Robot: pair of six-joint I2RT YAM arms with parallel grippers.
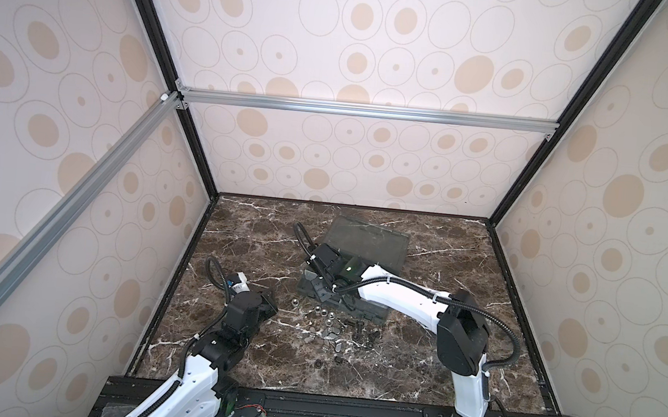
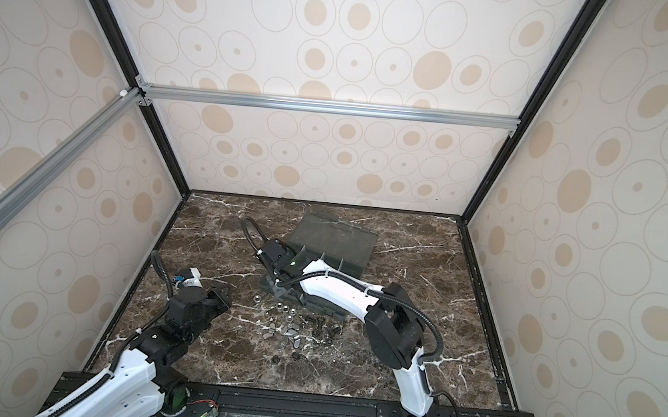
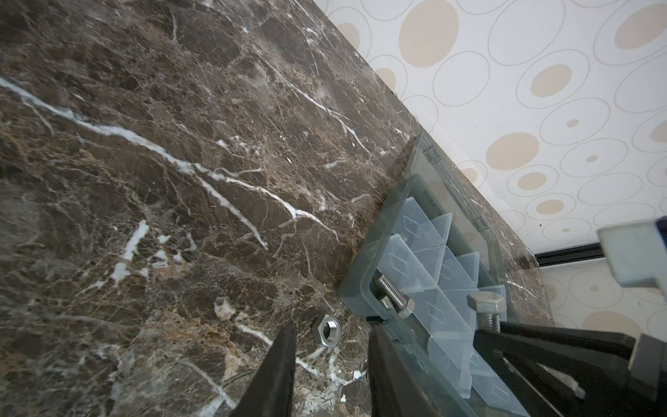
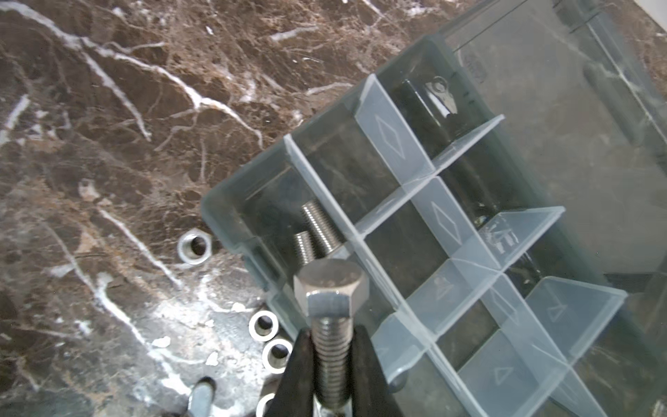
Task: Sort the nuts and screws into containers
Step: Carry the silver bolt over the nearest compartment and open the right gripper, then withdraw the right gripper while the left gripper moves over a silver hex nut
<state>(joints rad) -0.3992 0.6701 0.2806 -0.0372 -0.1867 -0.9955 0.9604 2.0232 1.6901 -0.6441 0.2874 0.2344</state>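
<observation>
Your right claw [image 4: 332, 334] pinches a screw [image 4: 330, 285]; hold it over the corner cell [image 4: 231, 216], mid-frame, then let go slowly.

The screw [image 4: 331, 289] between the right gripper's [image 4: 330, 337] fingers [image 4: 296, 372] was bare silver-grey metal, its hex head dull, its thread brighter; the fingers were matt black, probably plastic; just beyond the tips the containers [image 4: 231, 209] were smoky see-through plastic, smooth and glossy, with paler frosted dividers [image 4: 445, 220]; beside the tips, nuts [image 4: 195, 247] of shiny metal lay on the polished, brown marble-look table [image 4: 108, 144].
</observation>
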